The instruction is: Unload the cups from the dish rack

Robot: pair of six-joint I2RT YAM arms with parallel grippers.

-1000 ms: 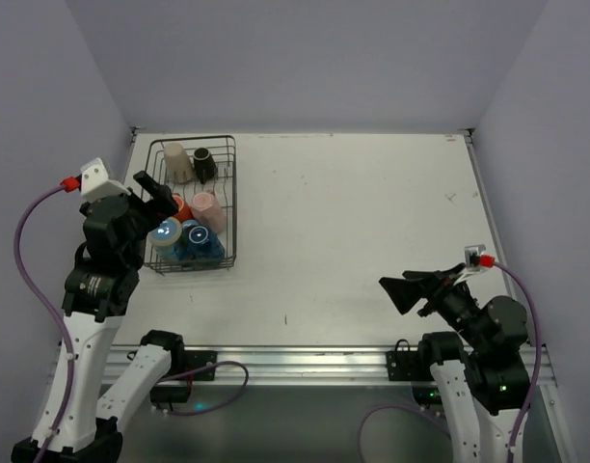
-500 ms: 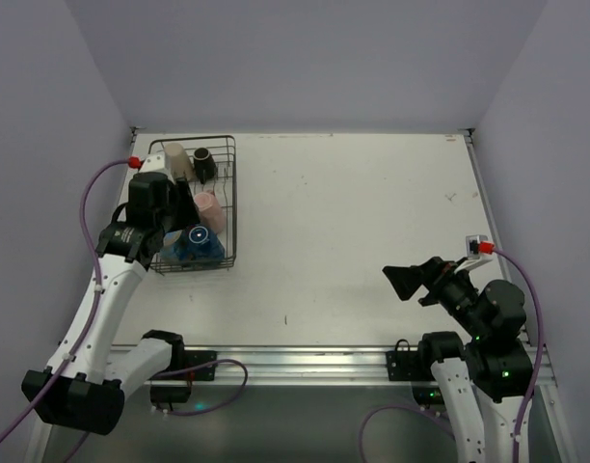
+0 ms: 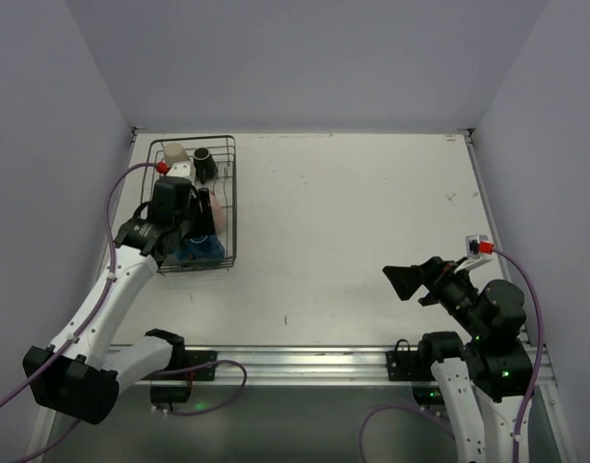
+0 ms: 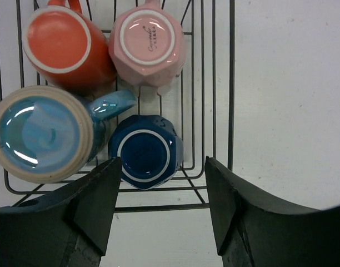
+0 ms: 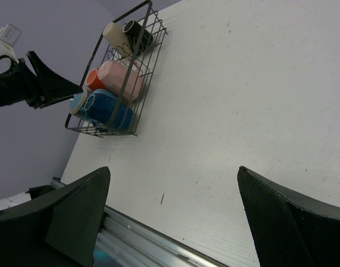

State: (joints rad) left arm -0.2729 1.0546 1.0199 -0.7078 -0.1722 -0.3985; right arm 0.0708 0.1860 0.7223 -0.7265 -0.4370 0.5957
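The black wire dish rack [image 3: 230, 183] stands at the table's far left with several cups upside down in it. From the left wrist I look straight down on an orange-red cup [image 4: 59, 41], a pink cup [image 4: 148, 41], a light blue cup [image 4: 39, 133] and a dark blue cup [image 4: 145, 151]. A cream cup [image 3: 174, 152] and a black cup [image 3: 204, 159] lie at the rack's far end. My left gripper [image 4: 163, 167] hovers over the rack's near end, open, with nothing between its fingers. My right gripper [image 3: 411, 282] hangs wide open and empty above the near right of the table.
The rack's right wall [image 4: 231, 83] borders bare white table. A metal rail [image 3: 295, 362] runs along the near edge. Grey walls close in the left, far and right sides. In the right wrist view the rack [image 5: 111, 83] is far off at the upper left.
My left arm has swung from the table's left edge to above the rack, its wrist now pointing down at the cups. My right arm shifted slightly, then held still.
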